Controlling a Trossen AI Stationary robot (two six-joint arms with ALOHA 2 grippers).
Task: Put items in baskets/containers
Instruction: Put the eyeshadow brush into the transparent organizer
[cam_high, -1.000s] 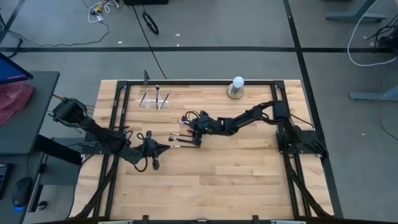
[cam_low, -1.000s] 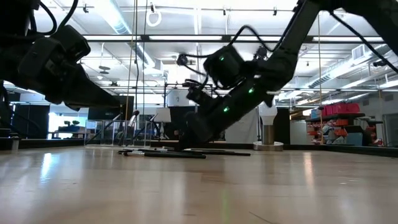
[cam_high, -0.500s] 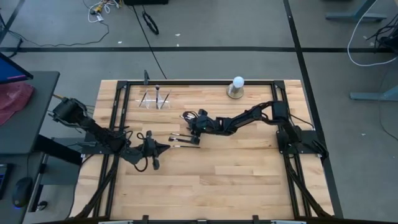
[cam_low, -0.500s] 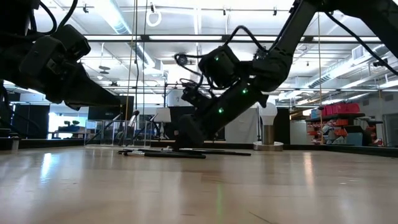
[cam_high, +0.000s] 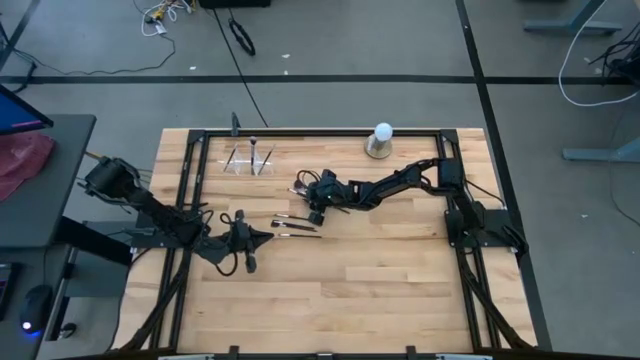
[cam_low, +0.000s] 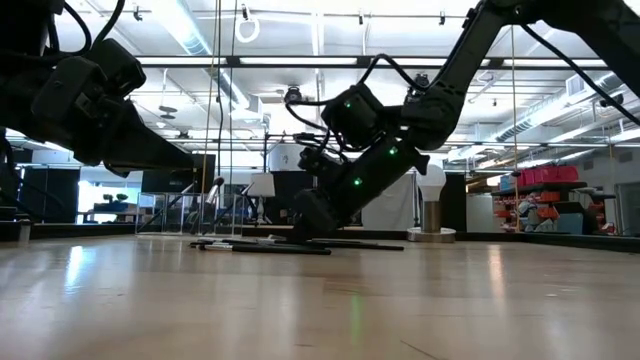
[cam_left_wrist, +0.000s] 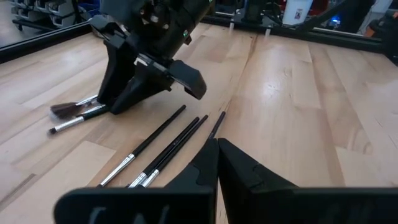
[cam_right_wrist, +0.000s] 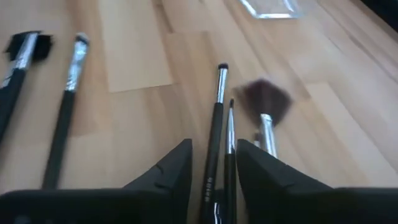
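Left gripper (cam_high: 262, 237) idle at counter's (cam_high: 380, 290) 8 o'clock, jaws together. Right gripper (cam_right_wrist: 211, 165) low at centre, jaws apart straddling two brushes (cam_right_wrist: 219, 124); other brushes (cam_high: 295, 228) at its 7 o'clock. Clear holder (cam_high: 248, 160) lies at 11 o'clock, well apart.

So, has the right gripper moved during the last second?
Yes. In the high view the right gripper has gone slightly toward the white ball at the far edge, with two brushes between its fingers.
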